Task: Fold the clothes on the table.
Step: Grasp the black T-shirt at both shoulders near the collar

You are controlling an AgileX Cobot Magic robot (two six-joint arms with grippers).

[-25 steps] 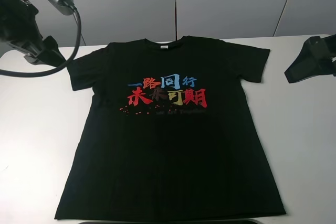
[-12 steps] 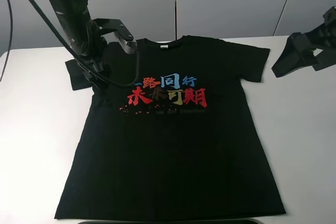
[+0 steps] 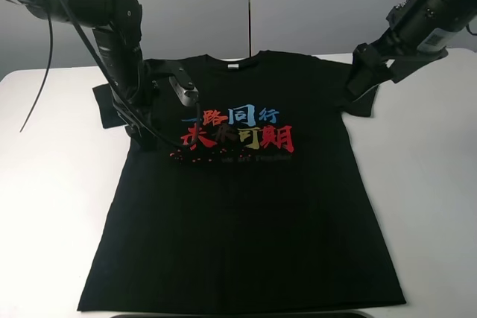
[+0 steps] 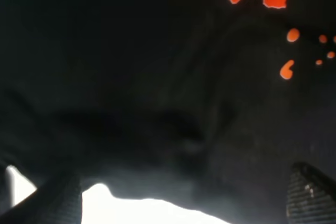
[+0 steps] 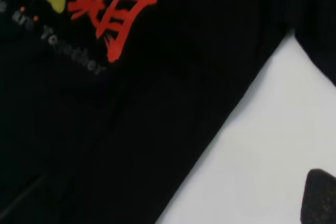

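The clothes are one black T-shirt [image 3: 238, 206], lying flat and face up on the white table [image 3: 52, 184], with red, blue and yellow characters [image 3: 237, 128] across the chest. My left gripper [image 3: 145, 115] hangs low over the shirt's left shoulder near the sleeve. In the left wrist view its fingertips [image 4: 312, 195] stand wide apart and open over black cloth [image 4: 131, 66] at the shirt's edge. My right gripper [image 3: 367, 80] hovers open over the right sleeve. The right wrist view shows one fingertip [image 5: 320, 198] above bare table [image 5: 262, 145] beside the shirt's side [image 5: 131, 129].
Grey wall panels [image 3: 298, 5] rise behind the table's far edge. A black cable [image 3: 45, 72] loops down from the left arm. A dark object [image 3: 246, 315] lies along the front edge below the hem. Bare white table shows on both sides of the shirt.
Both arms have swung in from the table's sides. The left one now sits over the shirt's left shoulder, the right one over the right sleeve. The shirt has not moved.
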